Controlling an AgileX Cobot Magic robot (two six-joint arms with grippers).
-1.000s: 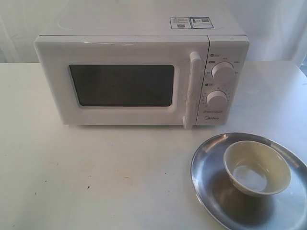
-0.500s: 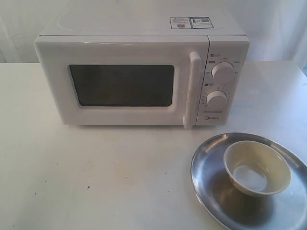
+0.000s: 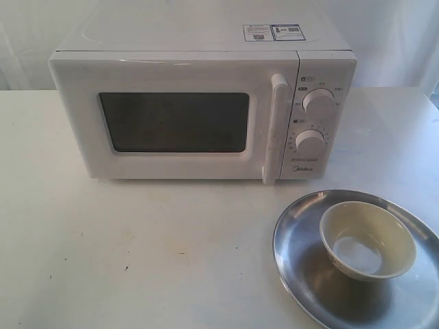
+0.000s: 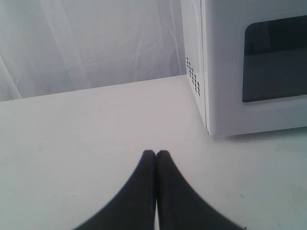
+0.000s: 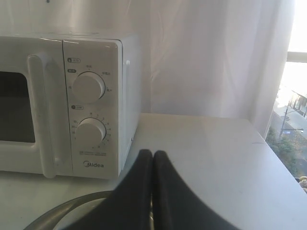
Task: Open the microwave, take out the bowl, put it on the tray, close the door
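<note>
The white microwave (image 3: 202,103) stands at the back of the table, its door (image 3: 175,120) flush with the front and the bar handle (image 3: 274,127) upright. The cream-white bowl (image 3: 367,240) sits upright on the silver tray (image 3: 298,274) at the front right. Neither gripper shows in the exterior view. In the left wrist view my left gripper (image 4: 156,153) is shut and empty above bare table, short of the microwave's (image 4: 249,67) left front corner. In the right wrist view my right gripper (image 5: 152,153) is shut and empty over the tray's rim (image 5: 72,203), beside the knob panel (image 5: 88,103).
A white curtain (image 5: 211,52) hangs behind the table. The table's right edge (image 5: 280,158) runs close to a bright window. Bare tabletop (image 3: 137,253) spreads in front of the microwave and to its left.
</note>
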